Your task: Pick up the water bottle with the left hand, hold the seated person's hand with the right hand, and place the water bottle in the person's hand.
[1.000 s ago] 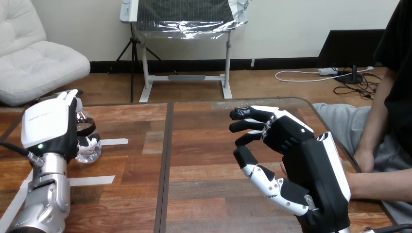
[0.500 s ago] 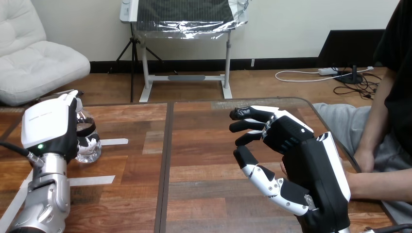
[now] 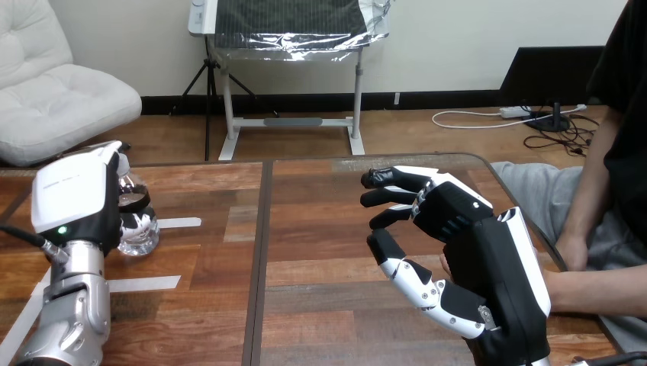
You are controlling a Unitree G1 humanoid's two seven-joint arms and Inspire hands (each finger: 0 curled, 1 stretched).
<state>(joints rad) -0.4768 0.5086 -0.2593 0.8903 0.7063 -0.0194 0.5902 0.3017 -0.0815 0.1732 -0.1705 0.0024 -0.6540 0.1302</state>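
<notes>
At the table's left edge, the left hand (image 3: 76, 194) is standing back-on against the water bottle (image 3: 140, 229), hiding its left side; I cannot tell whether it is grasping. Bare table (image 3: 305, 229) is lying open between. At right, the right hand (image 3: 473, 259) is hanging released, fingers spread, covering nearly all of the person's hand (image 3: 443, 264) beside the right edge

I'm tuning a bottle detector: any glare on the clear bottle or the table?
Head view: the clear plastic water bottle carries bright white glints low down; the white-backed left robot hand hides its left side. The brown wooden table shows a pale sheen at its far edge.
</notes>
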